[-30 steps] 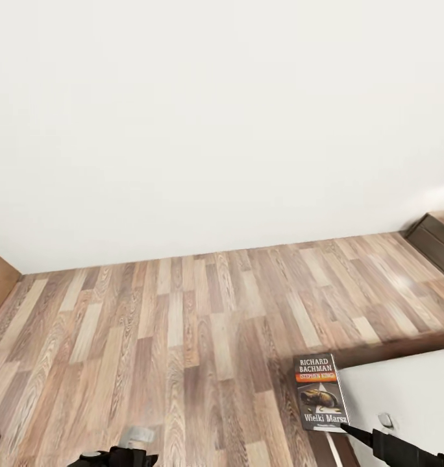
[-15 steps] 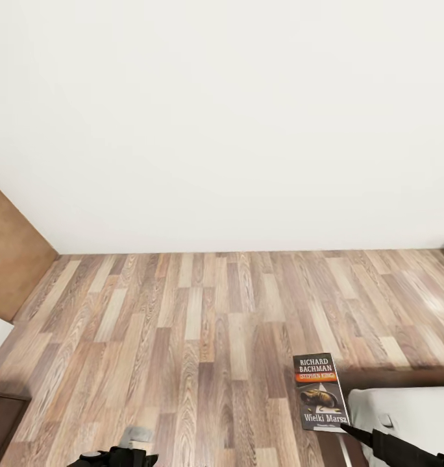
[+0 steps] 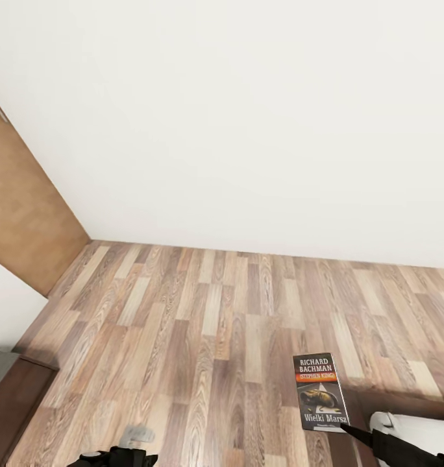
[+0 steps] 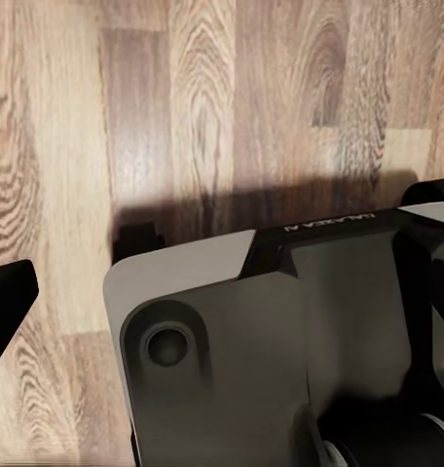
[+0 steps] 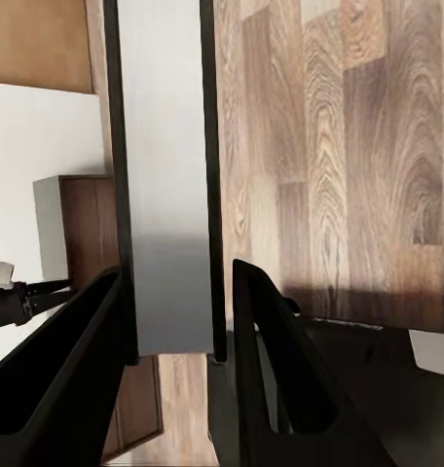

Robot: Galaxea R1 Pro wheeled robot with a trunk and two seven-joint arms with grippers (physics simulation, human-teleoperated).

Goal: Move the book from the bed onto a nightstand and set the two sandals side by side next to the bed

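Bedroom, mid-transit, me at controls. At 9 o'clock in head view: tan door panel [image 3: 27, 220], dark furniture edge [image 3: 14, 402] below it. Left gripper [image 3: 115, 458] low at 7 o'clock, finger state cannot tell. Book [image 3: 320, 392] at 5 o'clock, pinched by lower edge between right gripper [image 3: 352, 431] fingers [image 5: 271, 360], cover up over plank floor [image 3: 202, 324]. Bed corner [image 3: 417, 425] at 4 o'clock. Risk, my read: thin edge grip, a turn could swing book loose; no nightstand in sight.
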